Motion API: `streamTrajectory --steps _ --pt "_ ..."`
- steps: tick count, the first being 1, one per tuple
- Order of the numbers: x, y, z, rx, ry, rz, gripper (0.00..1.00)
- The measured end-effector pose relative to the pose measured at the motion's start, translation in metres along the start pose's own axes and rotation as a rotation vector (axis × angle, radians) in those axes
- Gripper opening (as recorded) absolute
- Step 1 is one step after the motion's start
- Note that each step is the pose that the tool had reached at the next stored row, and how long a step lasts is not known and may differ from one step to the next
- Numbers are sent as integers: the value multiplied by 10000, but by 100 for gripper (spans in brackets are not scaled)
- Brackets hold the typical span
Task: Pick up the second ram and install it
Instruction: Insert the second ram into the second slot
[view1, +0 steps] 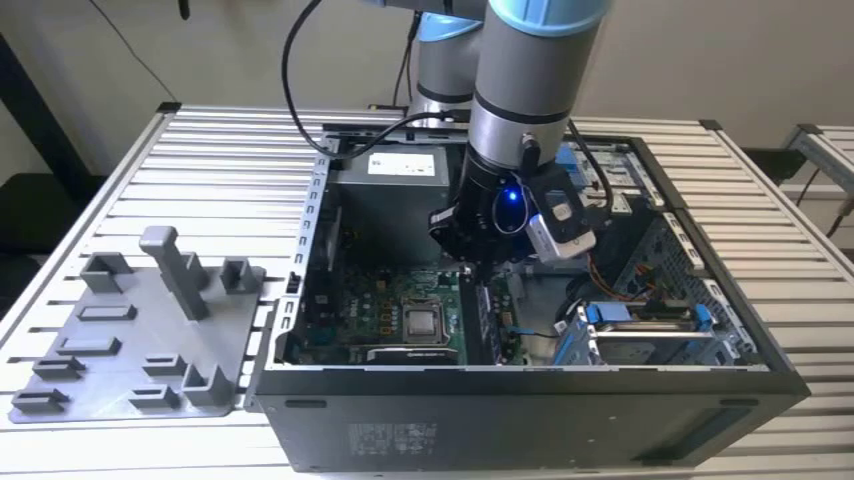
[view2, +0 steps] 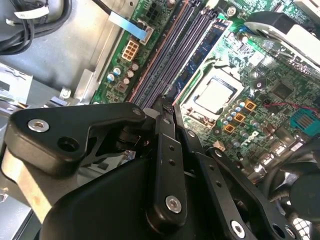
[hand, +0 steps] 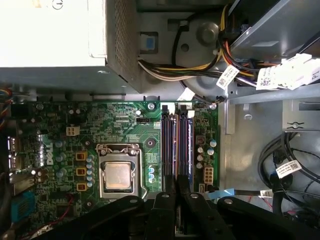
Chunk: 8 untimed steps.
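Black gripper (hand: 176, 192) fingers (view2: 167, 150) sit nearly closed over the memory slots (hand: 176, 147) on the motherboard (hand: 60, 130); nothing visibly pinched. One ram (view2: 200, 55) stands seated in a slot beside the CPU (hand: 119, 175), inside the case (view1: 534, 420).

Exterior view: high, angled down at the open computer case (view1: 534, 400) on the slatted worktop (view1: 200, 180), from a moderate distance. Both wrist views: close above the motherboard (hand: 125, 130), past the hand's linkage. Shared by all: CPU socket (hand: 119, 175) (view2: 212, 95) (view1: 424, 322), near center.
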<state>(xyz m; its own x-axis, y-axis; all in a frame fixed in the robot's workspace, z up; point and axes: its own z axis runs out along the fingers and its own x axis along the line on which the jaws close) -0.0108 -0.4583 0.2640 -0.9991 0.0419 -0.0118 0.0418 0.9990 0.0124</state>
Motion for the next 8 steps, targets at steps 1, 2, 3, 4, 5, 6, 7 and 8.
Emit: streamTrajectory --steps 1,2,3,4,5,6,7,8 --pt "0 0 0 1 -4 1 14" --pt "0 0 0 2 -8 0 14" --pt "0 0 0 2 -13 0 14" --pt "0 0 0 3 -18 0 14" --pt "0 0 1 1 -18 0 14" --pt "0 1 8 0 -19 0 14" --pt "0 0 24 2 -19 0 14" --pt "1 0 42 2 -19 0 14"
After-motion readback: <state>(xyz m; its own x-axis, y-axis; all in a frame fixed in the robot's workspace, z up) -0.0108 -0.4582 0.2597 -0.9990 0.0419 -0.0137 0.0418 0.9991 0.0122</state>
